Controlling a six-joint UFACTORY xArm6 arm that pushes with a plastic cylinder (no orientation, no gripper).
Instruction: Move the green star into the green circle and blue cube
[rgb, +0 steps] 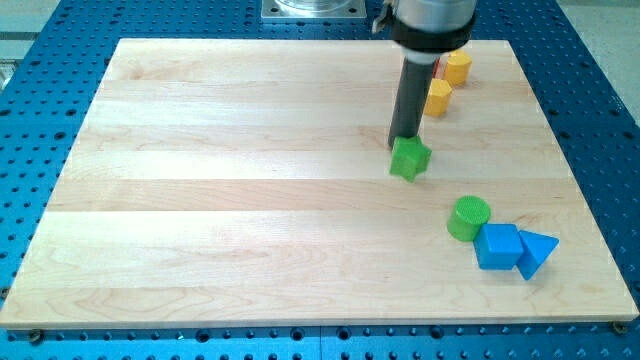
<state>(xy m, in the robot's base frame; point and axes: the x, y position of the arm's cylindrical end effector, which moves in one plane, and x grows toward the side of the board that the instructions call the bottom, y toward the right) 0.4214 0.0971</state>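
Here, the dark rod descends from the view's top, and its tip (404, 138) rests against the upper edge of the green star (410, 158). The arm carries no claw; it ends in a plain rod that grips nothing and only contacts the star. The star lies right of centre on the wooden board (220, 200). Toward the view's bottom right, well apart from the star, the green circle (468, 218) touches the blue cube (498, 246), which abuts a blue triangle (537, 252). Two yellow blocks (438, 97) (457, 67) sit beside the rod near the top edge, with a red block (438, 66) mostly hidden behind it.
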